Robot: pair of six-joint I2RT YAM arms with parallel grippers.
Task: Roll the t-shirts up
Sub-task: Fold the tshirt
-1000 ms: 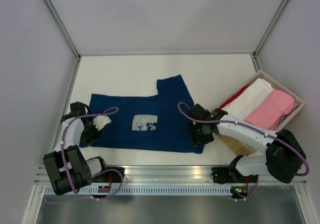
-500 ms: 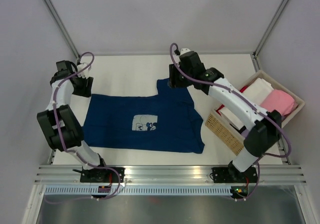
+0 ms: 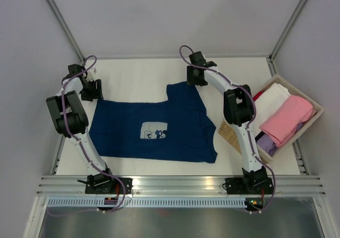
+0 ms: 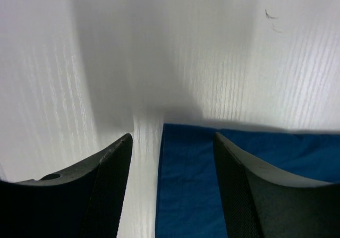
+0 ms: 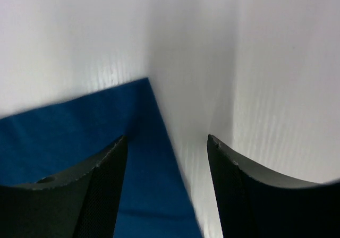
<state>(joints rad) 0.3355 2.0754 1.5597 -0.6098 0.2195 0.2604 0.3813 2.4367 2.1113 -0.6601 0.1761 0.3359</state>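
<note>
Navy t-shirt (image 3: 127, 126) — left gripper (image 3: 95, 93), right gripper (image 3: 194, 82) (open) reached far corners.

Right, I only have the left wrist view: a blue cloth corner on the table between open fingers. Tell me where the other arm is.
Observer: The right gripper hovers at the far corner of the navy t-shirt, over the sleeve that sticks out toward the back. Its jaws are open and hold nothing.
Operator: Describe how the shirt lies.
Observer: It is spread flat, with the chest print facing up, and is not yet rolled.
Operator: Now say what is off to the right.
Observer: A wicker basket sits by the shirt's right edge. It holds a folded white cloth and a pink cloth.
</note>
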